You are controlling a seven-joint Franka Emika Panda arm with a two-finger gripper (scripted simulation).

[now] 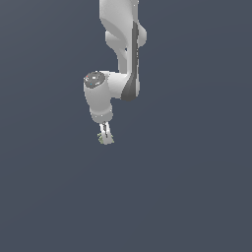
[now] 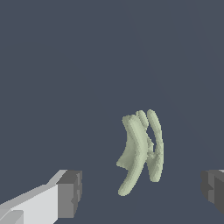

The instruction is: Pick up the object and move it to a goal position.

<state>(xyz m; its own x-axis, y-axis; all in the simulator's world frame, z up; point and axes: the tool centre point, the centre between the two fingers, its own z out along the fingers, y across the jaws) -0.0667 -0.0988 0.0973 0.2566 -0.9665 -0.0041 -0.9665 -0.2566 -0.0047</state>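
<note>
Clearly, the gripper (image 2: pixel 140 192) is standing wide open in the wrist view, its dark pads (image 2: pixel 70 192) sitting well apart on either side of the pale green curved object (image 2: pixel 140 151), touching neither. Outward, the exterior view is showing only a green speck (image 1: pixel 101 139) at the gripper's (image 1: pixel 105 138) tip beneath the white arm (image 1: pixel 120 59).

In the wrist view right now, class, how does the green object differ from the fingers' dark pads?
Colour: the object is pale olive green; the pads are dark grey.
Shape: the object is a cluster of curved, ridged strips; the pads are blocky and flat-faced.
Position: the object sits in the open gap; the pads stand apart on either side, neither touching it.
Shared: both show against the same plain grey-blue floor.
</note>
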